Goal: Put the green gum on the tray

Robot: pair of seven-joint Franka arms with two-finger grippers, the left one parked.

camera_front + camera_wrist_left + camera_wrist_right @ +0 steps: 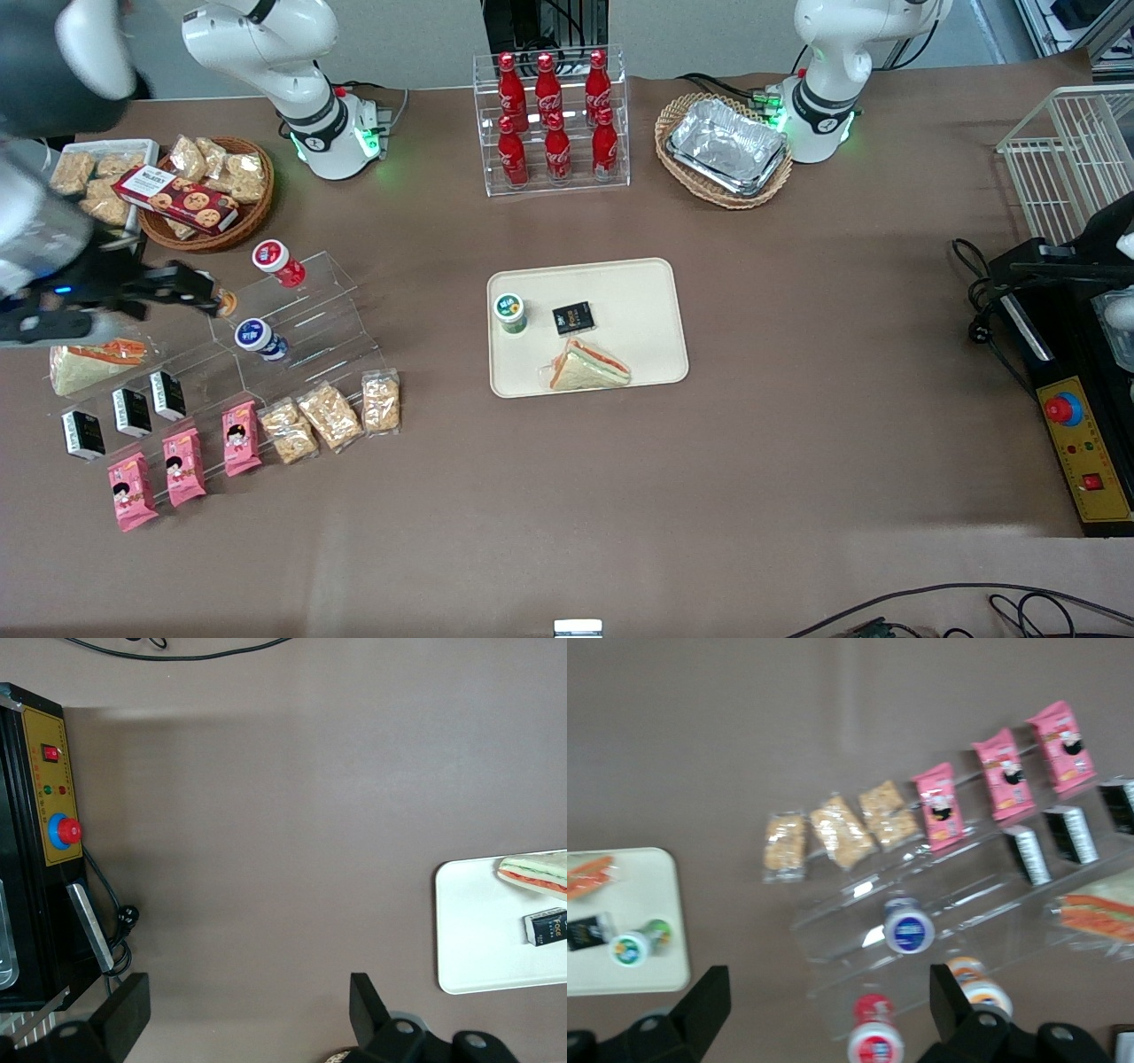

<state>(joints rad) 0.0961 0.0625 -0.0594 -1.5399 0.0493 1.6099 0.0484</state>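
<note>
**Gum on tray, gripper off over display rack**

Table (pixel 620 496): brown cloth, all items on it.

Tray (pixel 638 292): cream, flat, mid-table. Holds three things: sandwich (pixel 587 366) nearest front cam, black box (pixel 573 318) just above it, gum (pixel 509 312) at the tray edge toward working arm's end.

Gum: upright, white lid w/ green-blue label, green body. Sits fully inside rim, apart from box and sandwich. Nothing touching it. Wrist cam shows same: gum (pixel 631 947) on tray (pixel 647 895), box beside it.

Rack (pixel 301 337): clear acrylic steps, toward working arm's end. Red can (pixel 276 261) on upper step, blue can (pixel 258 339) a step lower. Pink packs (pixel 184 465), nut bags (pixel 330 415), small black boxes (pixel 131 412) in rows nearer cam.

Gripper (pixel 208 297): hangs over rack, well apart from tray. Fingers (pixel 704 1001) spread wide, nothing between them; blue can (pixel 908 929) and red can (pixel 874 1043) seen below the gap.
</note>
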